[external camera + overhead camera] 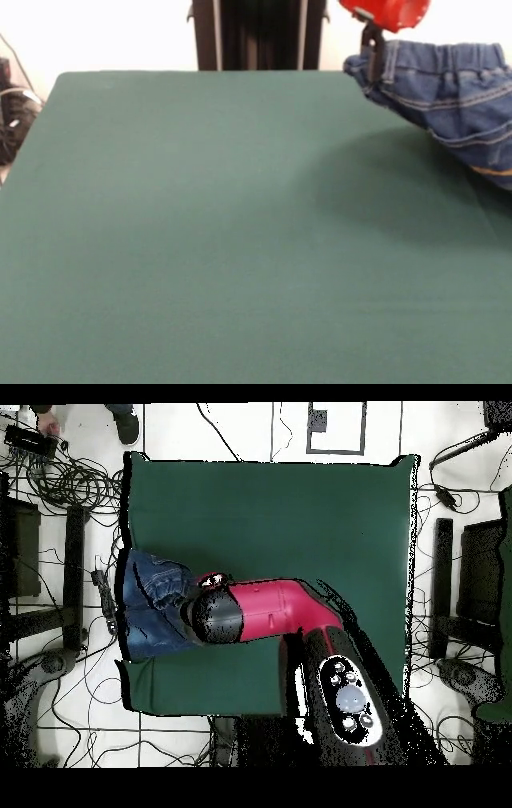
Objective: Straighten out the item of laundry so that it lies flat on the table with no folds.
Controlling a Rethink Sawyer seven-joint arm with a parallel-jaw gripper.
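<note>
The blue denim jeans (456,88) hang bunched and folded at the far right of the front view, with the elastic waistband on top. They are lifted, and their shadow falls on the dark green table (200,224). My gripper (373,50) comes down from the red arm and is shut on the waistband's left end. In the overhead view the jeans (150,609) lie crumpled over the table's (280,514) left edge. There the arm's black wrist (215,616) covers their right side and hides the gripper.
The robot's dark pedestal (256,32) stands behind the table's far edge. Cables lie on the floor at the left (12,112) and around the table (60,474). A person's foot (125,424) shows at the overhead view's top left.
</note>
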